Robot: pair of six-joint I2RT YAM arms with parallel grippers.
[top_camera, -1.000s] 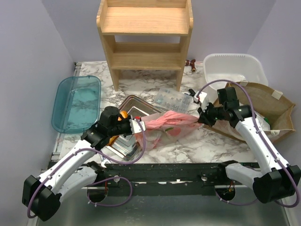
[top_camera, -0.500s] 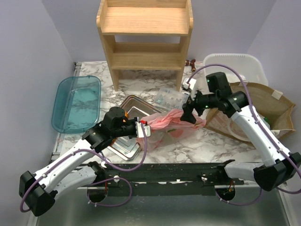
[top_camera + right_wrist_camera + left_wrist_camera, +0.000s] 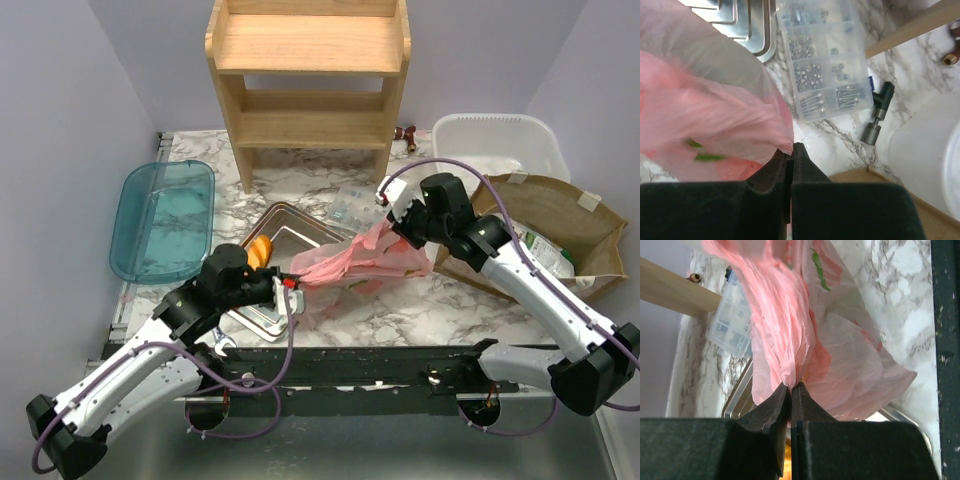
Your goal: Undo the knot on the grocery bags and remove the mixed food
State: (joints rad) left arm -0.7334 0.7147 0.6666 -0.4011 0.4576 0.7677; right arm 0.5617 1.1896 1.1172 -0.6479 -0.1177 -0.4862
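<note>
Pink grocery bag (image 3: 352, 262) is stretched between both arms over the marble table (image 3: 420, 310), at the right edge of the steel tray (image 3: 300, 222). The left gripper (image 3: 791, 386) has its fingers clamped together on a gathered fold at the bag's left end. The right gripper (image 3: 790, 153) pinches the film at the opposite end, near a clear parts box (image 3: 824, 65). A green print (image 3: 820, 267) shows on the plastic. An orange item (image 3: 259, 250) lies in the tray.
</note>
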